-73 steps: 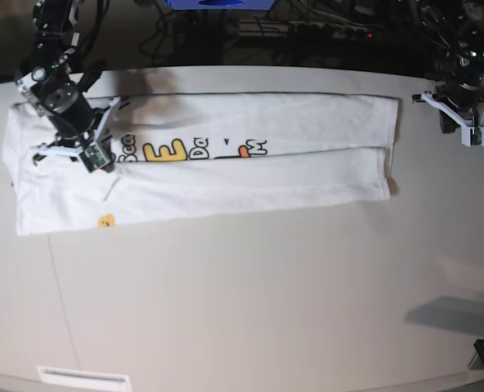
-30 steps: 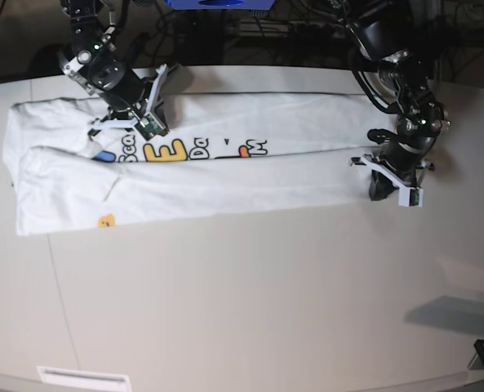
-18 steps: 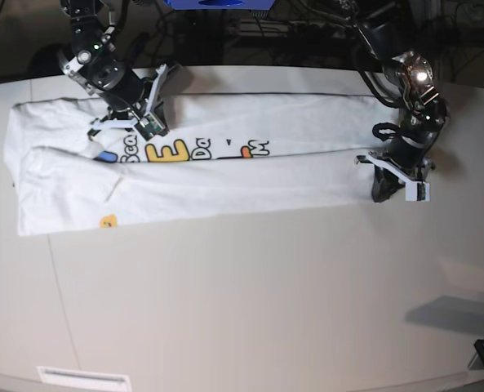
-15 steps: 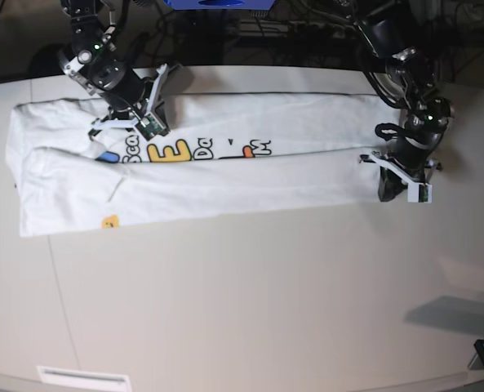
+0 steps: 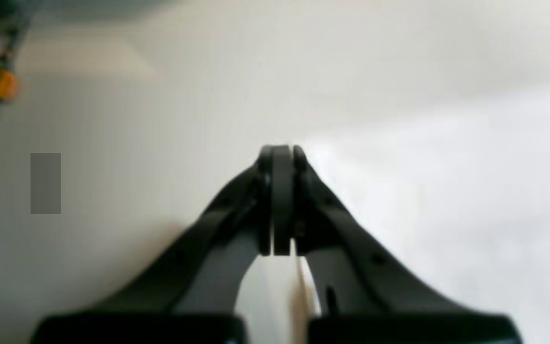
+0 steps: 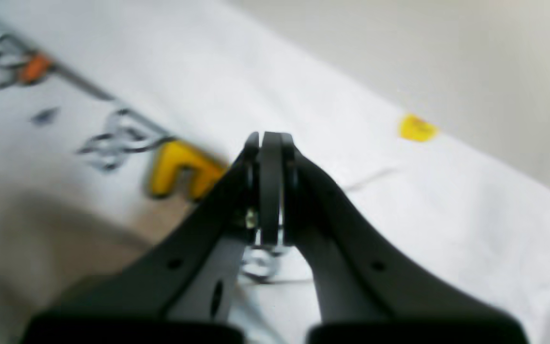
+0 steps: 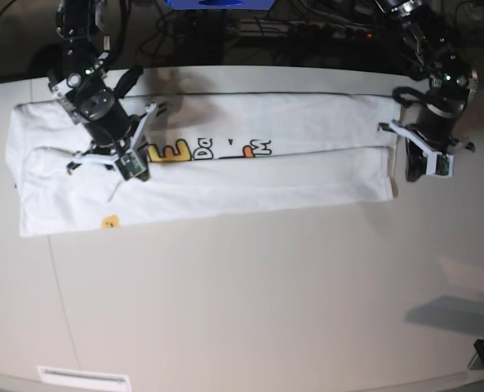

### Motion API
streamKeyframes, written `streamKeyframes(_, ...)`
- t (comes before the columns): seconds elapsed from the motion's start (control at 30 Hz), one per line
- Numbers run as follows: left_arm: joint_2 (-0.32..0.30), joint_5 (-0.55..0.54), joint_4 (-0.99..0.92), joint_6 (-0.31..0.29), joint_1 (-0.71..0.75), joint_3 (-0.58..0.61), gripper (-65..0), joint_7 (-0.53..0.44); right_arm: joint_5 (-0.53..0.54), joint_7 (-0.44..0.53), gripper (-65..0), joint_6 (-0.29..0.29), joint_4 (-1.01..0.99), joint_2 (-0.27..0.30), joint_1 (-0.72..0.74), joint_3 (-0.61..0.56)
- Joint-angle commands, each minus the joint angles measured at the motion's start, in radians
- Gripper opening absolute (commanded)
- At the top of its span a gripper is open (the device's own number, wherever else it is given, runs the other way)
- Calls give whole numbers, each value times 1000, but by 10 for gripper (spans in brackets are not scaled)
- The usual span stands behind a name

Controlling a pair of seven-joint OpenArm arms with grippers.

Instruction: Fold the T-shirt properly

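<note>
The right gripper (image 6: 270,143) has its two black fingers pressed flat together with nothing pinched between them, and it hovers over the printed chest of the T-shirt (image 7: 201,175), close to a yellow letter of the print (image 6: 182,168). The left gripper (image 5: 280,155) is likewise pressed together and empty, poised just off the T-shirt's hem end, where white cloth meets bare table (image 7: 250,302). Seen from the base camera, the T-shirt lies flat along the far side of the table as a long narrow band, only the near long side turned in toward the middle so that only a strip of the coloured print (image 7: 209,150) shows beyond the flap. The right gripper (image 7: 111,159) stands over the collar end of the T-shirt, the left gripper (image 7: 421,163) beside the opposite end. Judging by this, one lengthwise fold looks done and the other is the step in hand. The next move likely calls for spreading the fingers, pinching the far side's corners, and carrying that side in toward the middle without dragging the flap loose.
</note>
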Motion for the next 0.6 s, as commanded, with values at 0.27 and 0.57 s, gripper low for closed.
streamKeyframes(0.27, 26, -8, -21, 11, 112, -225, -650, -24, 12, 38, -649, -14, -156, -3, 67, 156)
streamKeyframes(0.57, 40, -10, -47, 11, 124, -222, -650, -22, 12, 127, -649, -16, -394, -24, 67, 156)
